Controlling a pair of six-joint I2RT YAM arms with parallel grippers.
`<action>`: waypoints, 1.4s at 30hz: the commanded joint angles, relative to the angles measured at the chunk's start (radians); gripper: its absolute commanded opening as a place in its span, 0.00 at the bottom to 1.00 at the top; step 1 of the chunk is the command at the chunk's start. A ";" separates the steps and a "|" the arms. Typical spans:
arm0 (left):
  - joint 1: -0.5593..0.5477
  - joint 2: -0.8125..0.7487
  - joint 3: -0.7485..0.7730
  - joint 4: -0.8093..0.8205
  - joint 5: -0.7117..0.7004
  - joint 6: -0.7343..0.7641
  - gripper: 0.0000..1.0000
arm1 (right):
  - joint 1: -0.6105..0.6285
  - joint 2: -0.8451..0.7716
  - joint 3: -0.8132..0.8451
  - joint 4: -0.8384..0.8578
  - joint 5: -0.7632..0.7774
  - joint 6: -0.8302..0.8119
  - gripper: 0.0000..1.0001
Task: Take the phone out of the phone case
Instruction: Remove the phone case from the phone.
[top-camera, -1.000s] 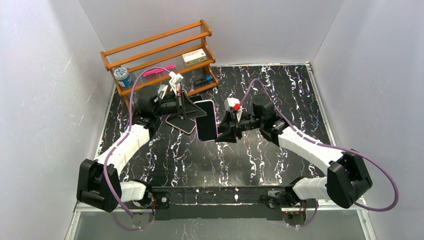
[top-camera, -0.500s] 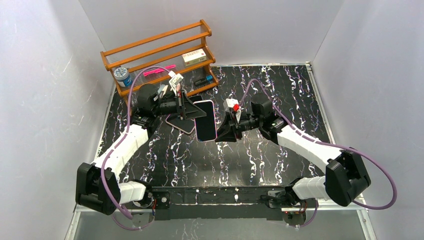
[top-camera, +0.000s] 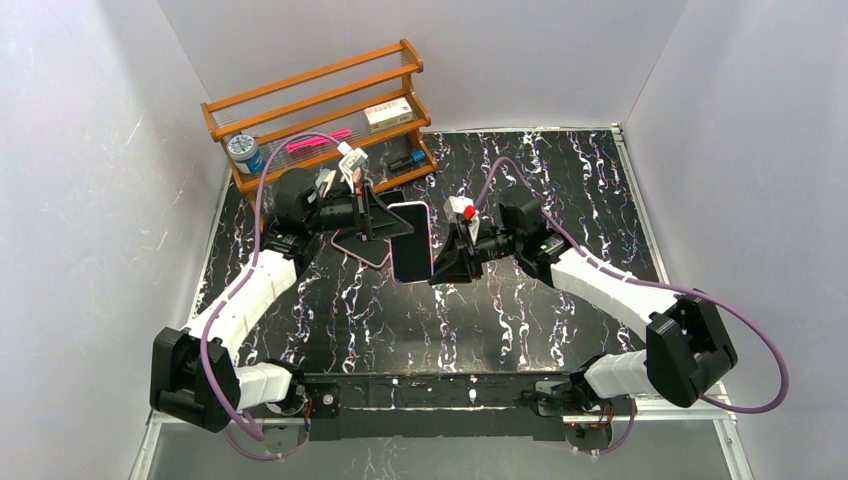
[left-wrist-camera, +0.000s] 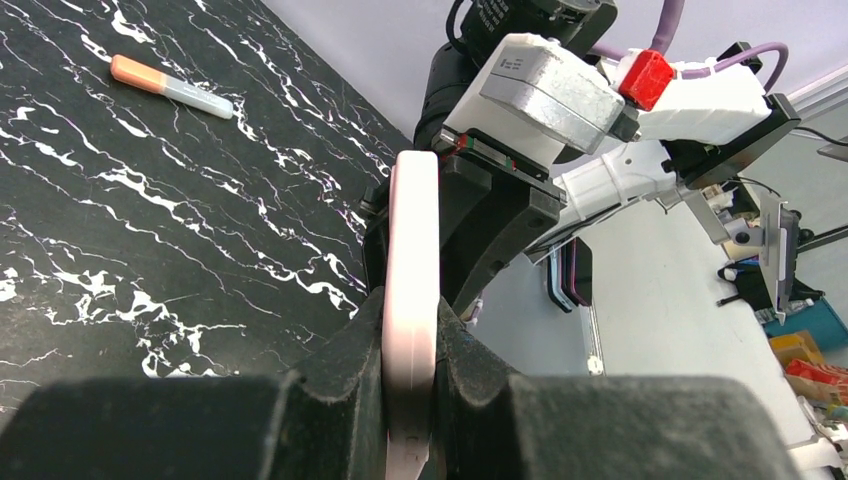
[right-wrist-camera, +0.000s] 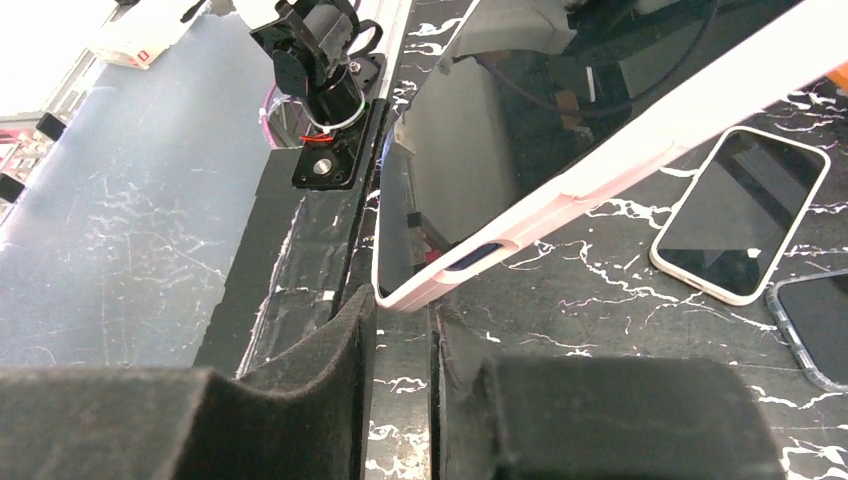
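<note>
Black, white-veined table (top-camera: 500, 310), with a wooden rack (top-camera: 320, 110) at its far-left corner. Over the middle, the left gripper (left-wrist-camera: 410, 370) is clamped on the edge of the pink phone case (left-wrist-camera: 412, 260), which is held upright off the surface with the phone (right-wrist-camera: 520, 120) inside. The right gripper (right-wrist-camera: 400, 325) sits at the case's lower corner, fingers barely apart; whether it is pinching can't be told. A second phone (right-wrist-camera: 740, 215) lies flat nearby, and an orange-capped marker (left-wrist-camera: 170, 87) is well off.
</note>
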 joint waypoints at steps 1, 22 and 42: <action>-0.007 -0.039 0.039 0.023 -0.027 -0.045 0.00 | 0.010 -0.006 0.035 0.024 -0.010 -0.086 0.11; -0.046 -0.094 0.026 -0.068 -0.127 0.077 0.00 | 0.020 -0.073 -0.039 0.062 0.032 -0.184 0.25; -0.089 -0.128 -0.021 0.045 -0.157 0.068 0.00 | 0.021 -0.017 -0.025 0.163 0.001 -0.020 0.35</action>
